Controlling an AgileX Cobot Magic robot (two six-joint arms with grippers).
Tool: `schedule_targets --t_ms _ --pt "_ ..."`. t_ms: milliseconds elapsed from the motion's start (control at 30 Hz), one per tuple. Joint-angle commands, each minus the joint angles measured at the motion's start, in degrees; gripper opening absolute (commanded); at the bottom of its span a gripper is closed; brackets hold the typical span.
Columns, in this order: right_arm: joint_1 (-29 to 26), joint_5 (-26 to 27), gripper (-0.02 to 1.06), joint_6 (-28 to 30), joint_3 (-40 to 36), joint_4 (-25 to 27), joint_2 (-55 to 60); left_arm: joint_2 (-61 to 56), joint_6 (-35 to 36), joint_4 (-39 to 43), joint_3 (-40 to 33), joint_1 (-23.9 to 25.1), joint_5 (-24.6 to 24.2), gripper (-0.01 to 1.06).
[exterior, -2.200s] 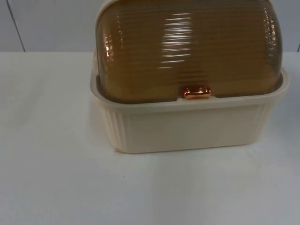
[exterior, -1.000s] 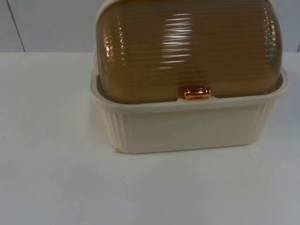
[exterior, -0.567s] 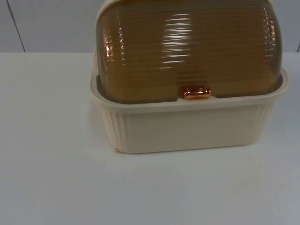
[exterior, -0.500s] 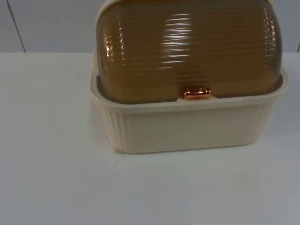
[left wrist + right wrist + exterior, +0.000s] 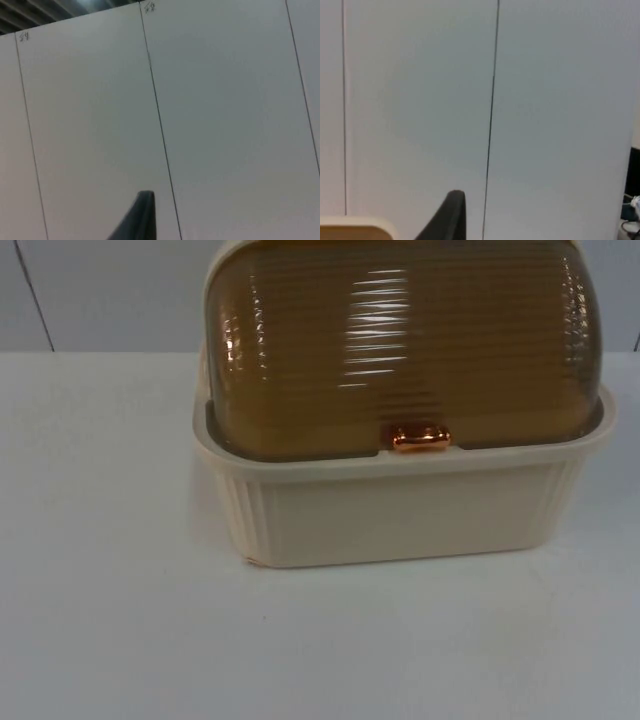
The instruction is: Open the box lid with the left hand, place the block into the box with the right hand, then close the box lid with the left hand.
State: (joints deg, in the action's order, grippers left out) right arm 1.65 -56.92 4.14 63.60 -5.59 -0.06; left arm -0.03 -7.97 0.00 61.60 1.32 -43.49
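Note:
A cream ribbed box (image 5: 400, 515) stands on the white table, right of centre in the top view. Its amber ribbed dome lid (image 5: 400, 350) is down on the rim, with a small copper handle (image 5: 421, 438) at the lid's front edge. My left gripper (image 5: 142, 220) is raised and faces the grey partition wall. My right gripper (image 5: 451, 215) also faces the wall, and a cream edge of the box (image 5: 355, 226) lies just beside it. Both arms wait away from the box front.
The white table (image 5: 100, 620) stretches in front of the box and to its left. The grey partition wall (image 5: 100, 295) with vertical seams closes the table behind the box.

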Motion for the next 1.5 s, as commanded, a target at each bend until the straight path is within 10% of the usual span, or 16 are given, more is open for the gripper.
schedule_targets --t_ms 0,733,1467 --pt "0.36 1.86 1.04 -0.28 -4.38 -0.13 0.06 0.03 0.51 0.34 -2.88 0.12 -0.59 1.05" --pt "0.36 -5.73 1.04 -9.29 -33.37 -0.13 0.06 0.03 5.88 -1.05 -29.42 -0.12 -11.28 1.05" --pt "0.36 -4.95 1.04 -9.29 -34.02 0.04 0.06 0.03 7.18 0.0 -33.36 -0.12 -18.17 1.05"
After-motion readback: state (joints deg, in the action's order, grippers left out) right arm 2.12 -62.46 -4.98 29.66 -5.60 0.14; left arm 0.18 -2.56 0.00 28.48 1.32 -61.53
